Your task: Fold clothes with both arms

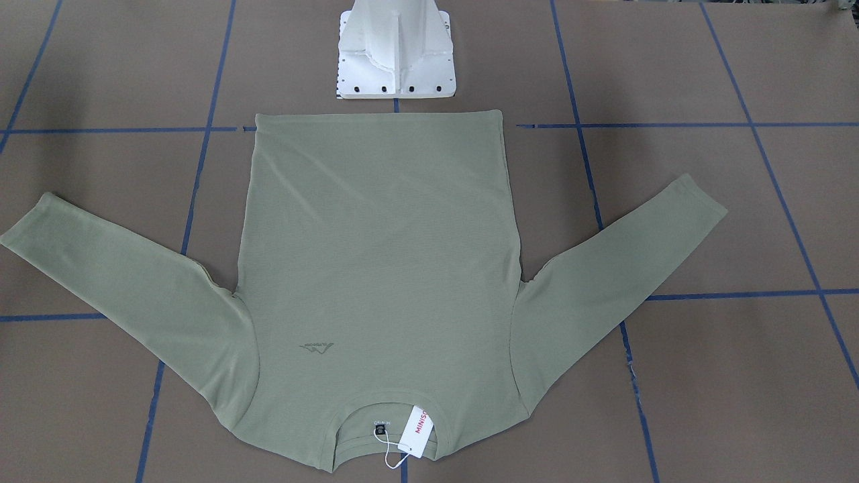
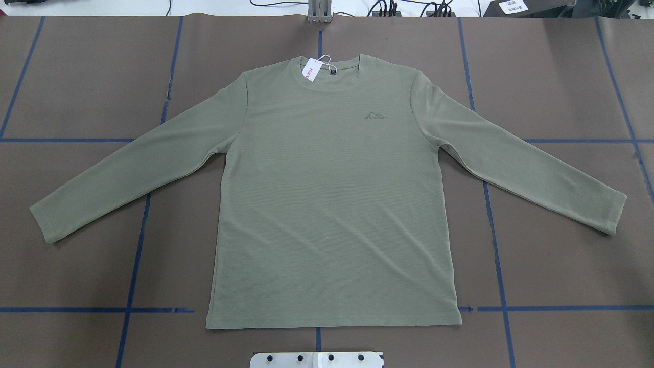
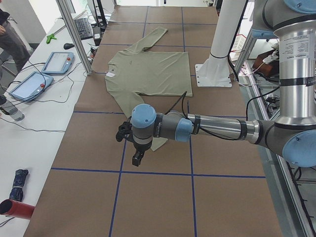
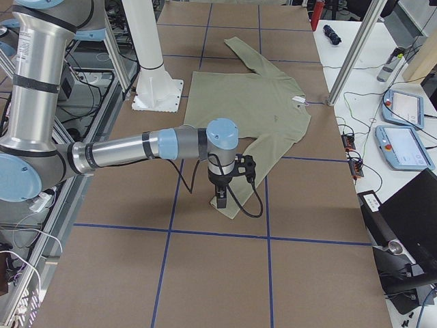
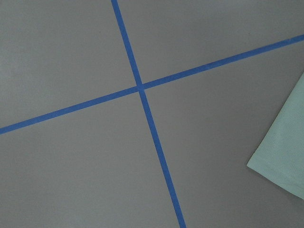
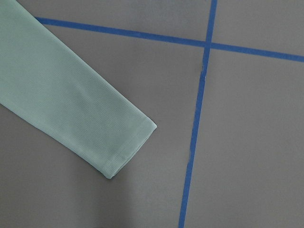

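Note:
The olive-green shirt (image 2: 332, 204) lies flat and face up on the brown table, both sleeves spread out and down, collar away from the robot. A white hang tag (image 2: 309, 70) lettered in red sits at the collar, and a small logo (image 2: 375, 115) marks the chest. My left gripper (image 3: 138, 159) hangs above the table by the near sleeve's cuff (image 5: 285, 152). My right gripper (image 4: 220, 199) hangs over the other sleeve's cuff (image 6: 128, 147). Neither gripper appears in the overhead, front or wrist views, so I cannot tell whether they are open or shut.
The white pedestal base (image 1: 396, 60) stands just behind the shirt's hem. Blue tape lines (image 2: 493, 230) grid the table. A side table holds tablets (image 3: 57, 63) and cables, with an aluminium post (image 3: 74, 34) at its edge. A person (image 3: 10, 39) stands at the far left.

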